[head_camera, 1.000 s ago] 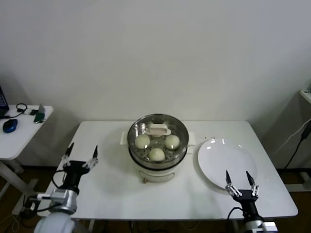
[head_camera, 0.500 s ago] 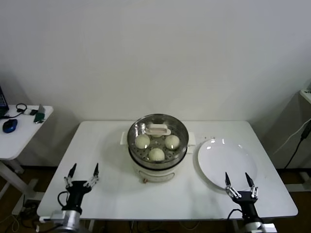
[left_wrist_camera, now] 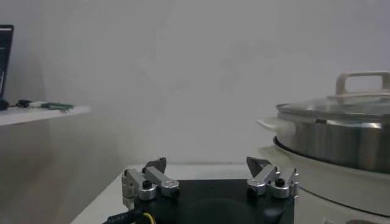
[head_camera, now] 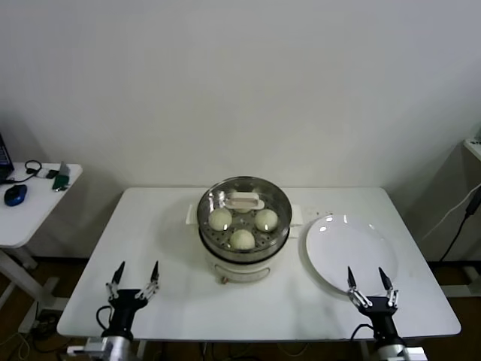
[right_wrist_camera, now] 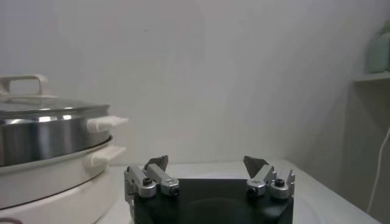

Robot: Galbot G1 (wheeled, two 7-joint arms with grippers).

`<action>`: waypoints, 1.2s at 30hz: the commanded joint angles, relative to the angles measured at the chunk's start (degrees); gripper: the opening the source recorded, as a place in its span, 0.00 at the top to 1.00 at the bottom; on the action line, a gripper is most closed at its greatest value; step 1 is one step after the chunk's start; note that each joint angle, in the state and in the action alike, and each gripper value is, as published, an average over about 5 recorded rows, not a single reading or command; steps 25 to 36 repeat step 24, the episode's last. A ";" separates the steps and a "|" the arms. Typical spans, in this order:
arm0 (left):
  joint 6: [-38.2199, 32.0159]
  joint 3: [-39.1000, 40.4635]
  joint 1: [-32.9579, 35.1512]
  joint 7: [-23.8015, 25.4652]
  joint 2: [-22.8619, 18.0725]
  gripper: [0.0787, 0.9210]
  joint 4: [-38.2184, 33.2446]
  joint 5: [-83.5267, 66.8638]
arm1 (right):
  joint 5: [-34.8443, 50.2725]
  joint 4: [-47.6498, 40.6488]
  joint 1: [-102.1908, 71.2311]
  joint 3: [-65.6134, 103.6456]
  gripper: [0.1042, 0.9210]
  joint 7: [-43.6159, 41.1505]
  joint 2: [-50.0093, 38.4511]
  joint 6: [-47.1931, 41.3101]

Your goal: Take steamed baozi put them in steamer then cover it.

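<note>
1. Already the steamer (head_camera: pixel 242 252) stands mid-table on its white cooker base, with the glass lid (head_camera: pixel 243 201) seated on it by its whitish handle; three baozi (head_camera: pixel 242 238) show through the glass, and a fourth, if present, is hidden under the handle.
2. Judging by this, loading and covering look done, so the step in hand is a clean retreat.
3. Left gripper (head_camera: pixel 134 280) hangs over the near left edge of the table (head_camera: pixel 161 226), jaws spread wide and empty, well apart from the steamer.
4. Right gripper (head_camera: pixel 369 286) sits at the near right edge, just beside the rim of the bare white plate (head_camera: pixel 349 252), jaws likewise wide and empty.
5. To finish well, draw both arms back and down without swinging inward; the right one should avoid clipping the plate rim.
6. Check that the lid sits level all round; it looks level in both wrist views.
</note>
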 commanded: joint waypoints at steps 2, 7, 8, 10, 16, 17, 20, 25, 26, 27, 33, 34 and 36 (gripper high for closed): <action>-1.06 0.91 0.48 0.09 -0.25 0.12 0.55 0.13 | 0.09 0.07 -0.15 -0.19 0.12 0.02 0.26 -0.27; -1.02 1.21 0.51 0.09 -0.29 0.12 0.27 0.44 | 0.12 0.00 -0.29 -0.18 0.12 0.02 0.13 -0.19; -1.03 1.23 0.54 0.09 -0.30 0.12 0.22 0.48 | 0.14 0.00 -0.33 -0.16 0.12 0.02 0.08 -0.17; -1.04 1.24 0.61 0.09 -0.31 0.12 0.17 0.56 | 0.17 -0.02 -0.38 -0.10 0.12 0.01 0.00 -0.14; -1.38 1.16 0.88 0.13 -0.28 0.12 -0.12 0.61 | 0.20 -0.03 -0.57 -0.02 0.12 0.01 0.00 0.06; -1.46 1.13 0.91 0.14 -0.28 0.12 -0.21 0.52 | 0.20 -0.03 -0.59 -0.03 0.12 0.01 0.03 0.07; -1.46 1.06 0.98 0.17 -0.29 0.12 -0.57 0.19 | 0.18 0.04 -0.59 -0.07 0.12 0.02 0.17 0.11; -1.36 1.06 1.12 0.27 -0.29 0.12 -0.90 0.05 | 0.15 0.11 -0.59 -0.10 0.12 0.02 0.23 0.16; -1.36 1.06 1.12 0.27 -0.29 0.12 -0.90 0.05 | 0.15 0.11 -0.59 -0.10 0.12 0.02 0.23 0.16; -1.36 1.06 1.12 0.27 -0.29 0.12 -0.90 0.05 | 0.15 0.11 -0.59 -0.10 0.12 0.02 0.23 0.16; -1.36 1.06 1.12 0.27 -0.29 0.12 -0.90 0.05 | 0.15 0.11 -0.59 -0.10 0.12 0.02 0.23 0.16; -1.36 1.06 1.12 0.27 -0.29 0.12 -0.90 0.05 | 0.15 0.11 -0.59 -0.10 0.12 0.02 0.23 0.16; -1.36 1.06 1.12 0.27 -0.29 0.12 -0.90 0.05 | 0.15 0.11 -0.59 -0.10 0.12 0.02 0.23 0.16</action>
